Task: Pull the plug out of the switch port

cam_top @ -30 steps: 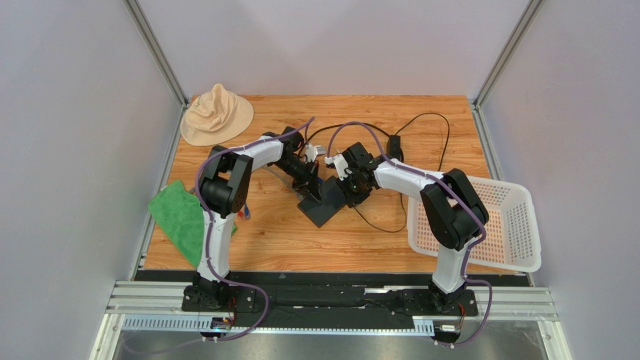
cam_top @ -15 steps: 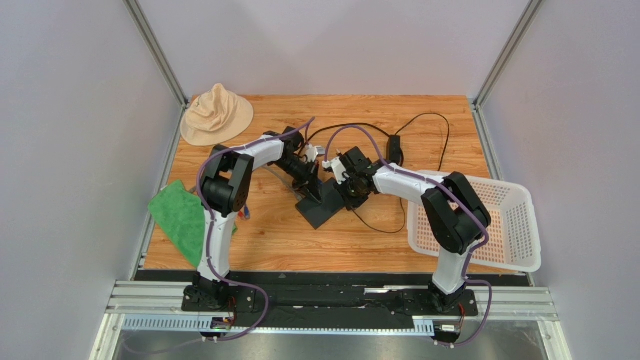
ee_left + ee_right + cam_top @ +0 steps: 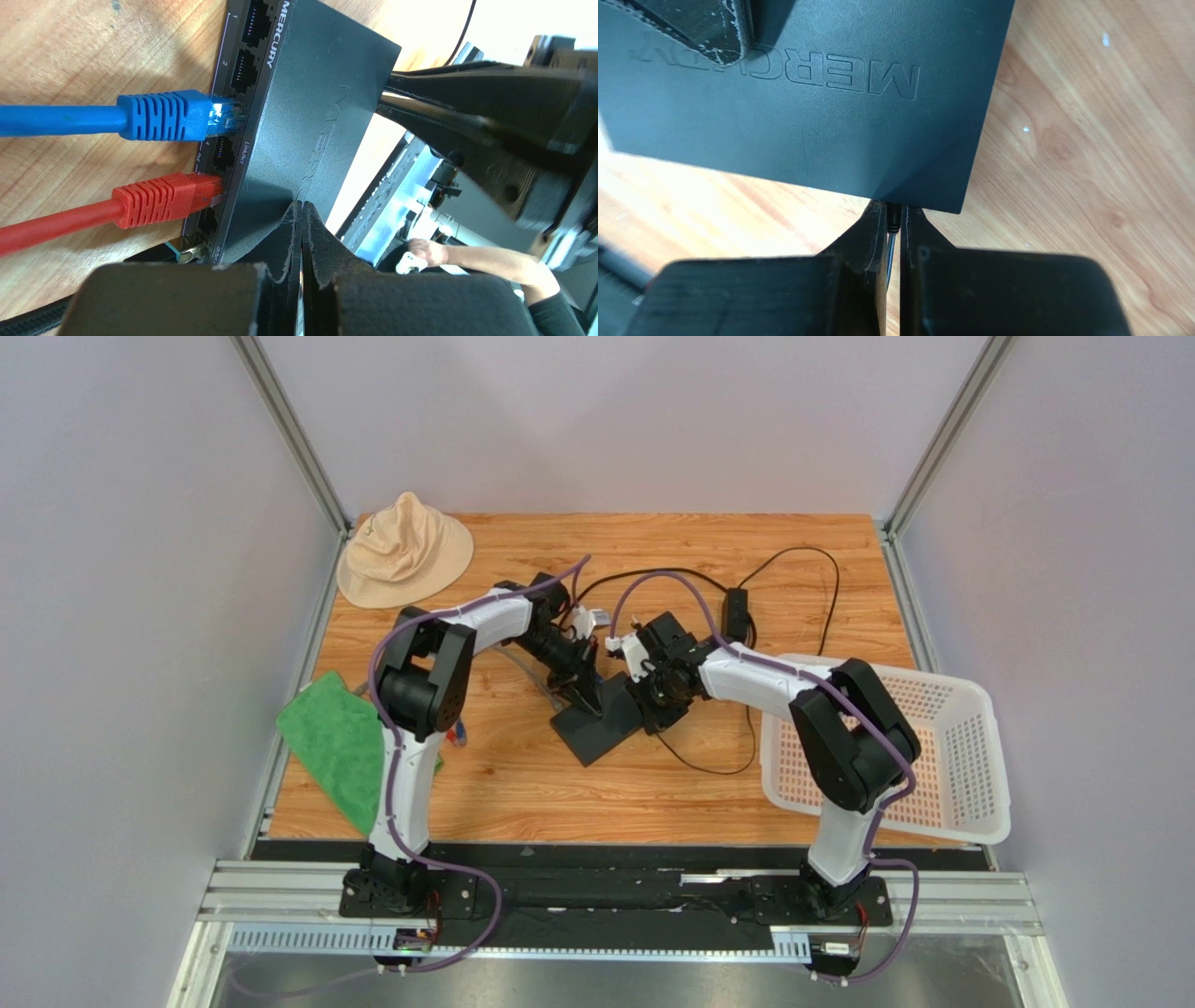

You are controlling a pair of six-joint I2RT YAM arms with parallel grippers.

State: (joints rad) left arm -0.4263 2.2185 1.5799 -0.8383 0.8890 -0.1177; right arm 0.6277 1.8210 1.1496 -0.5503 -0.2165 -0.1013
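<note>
The switch [image 3: 595, 724], a flat black box marked MERCURY [image 3: 309, 105] [image 3: 808, 91], lies mid-table. A blue plug [image 3: 168, 115] and a red plug [image 3: 165, 199] sit in sockets on its back-left edge. My left gripper [image 3: 581, 692] [image 3: 303, 207] is shut with nothing between its fingers, its tips resting on the switch's top. My right gripper [image 3: 650, 703] [image 3: 894, 214] is at the opposite edge, shut on a thin black plug [image 3: 894, 218] whose tip is at the switch's edge.
A tan hat [image 3: 404, 549] lies at the back left, a green cloth [image 3: 334, 742] at the left edge and a white basket [image 3: 926, 756] on the right. A black power adapter [image 3: 735, 609] with a looping cable lies behind the arms.
The right gripper and the switch have shifted slightly toward the front. Both grippers stay shut.
</note>
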